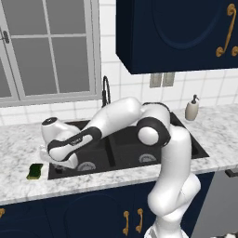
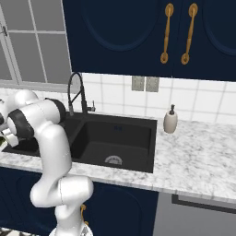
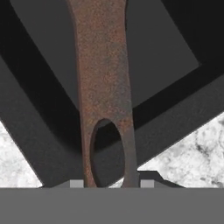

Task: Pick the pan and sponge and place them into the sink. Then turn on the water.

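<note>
The pan's rusty brown handle point(image 3: 103, 65), with its hanging hole at the near end, runs up the middle of the hand view. It sits between the two fingertips of my gripper point(image 3: 112, 183), which is shut on it. Behind the handle lies the black sink point(image 3: 175, 48). In the left base view the gripper point(image 1: 56, 160) hangs low over the left end of the sink point(image 1: 130, 144), and the arm hides the pan's bowl. The yellow and green sponge point(image 1: 35, 171) lies on the counter just left of the sink.
A black faucet point(image 1: 106, 90) stands behind the sink's middle, also seen as faucet point(image 2: 76, 90). A soap dispenser point(image 1: 192, 108) stands on the marble counter point(image 1: 218, 135) to the right. Dark blue cabinets hang overhead.
</note>
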Robot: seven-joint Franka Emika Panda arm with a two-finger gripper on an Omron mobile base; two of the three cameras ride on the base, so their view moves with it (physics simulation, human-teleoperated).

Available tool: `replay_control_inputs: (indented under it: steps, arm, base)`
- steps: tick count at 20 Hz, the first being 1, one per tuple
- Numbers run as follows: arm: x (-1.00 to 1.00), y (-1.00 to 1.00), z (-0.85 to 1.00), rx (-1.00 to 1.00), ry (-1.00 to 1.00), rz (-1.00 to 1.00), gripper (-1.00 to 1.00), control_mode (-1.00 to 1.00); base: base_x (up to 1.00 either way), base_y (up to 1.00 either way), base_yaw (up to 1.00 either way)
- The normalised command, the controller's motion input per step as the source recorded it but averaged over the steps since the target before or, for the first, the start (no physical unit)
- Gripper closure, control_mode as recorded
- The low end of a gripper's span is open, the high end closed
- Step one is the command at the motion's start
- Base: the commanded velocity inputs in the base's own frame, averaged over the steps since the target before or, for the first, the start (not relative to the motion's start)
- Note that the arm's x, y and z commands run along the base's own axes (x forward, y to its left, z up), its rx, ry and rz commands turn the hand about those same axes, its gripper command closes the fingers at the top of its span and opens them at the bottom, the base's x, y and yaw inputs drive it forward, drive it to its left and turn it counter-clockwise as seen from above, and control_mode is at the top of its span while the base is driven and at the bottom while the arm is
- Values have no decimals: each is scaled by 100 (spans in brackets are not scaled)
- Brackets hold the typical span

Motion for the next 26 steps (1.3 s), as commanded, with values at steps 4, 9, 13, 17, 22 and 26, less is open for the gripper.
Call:
replay_control_inputs:
  steps: [4, 9, 13, 17, 22, 26]
  arm:
    - [0, 0, -25, 0, 12, 0, 100, -100]
    - [0, 0, -22, 0, 13, 0, 100, -100]
    - [4, 0, -16, -1, 15, -3, 100, -100]
    - [22, 0, -22, 0, 13, -5, 100, -100]
    - [32, 0, -23, 0, 12, -3, 100, -100]
    - [42, 0, -32, 0, 7, 0, 100, -100]
  base:
    - [0, 0, 0]
    - [0, 0, 0]
    - [0, 0, 0]
    - [0, 0, 0]
    - [0, 0, 0]
    - [0, 0, 0]
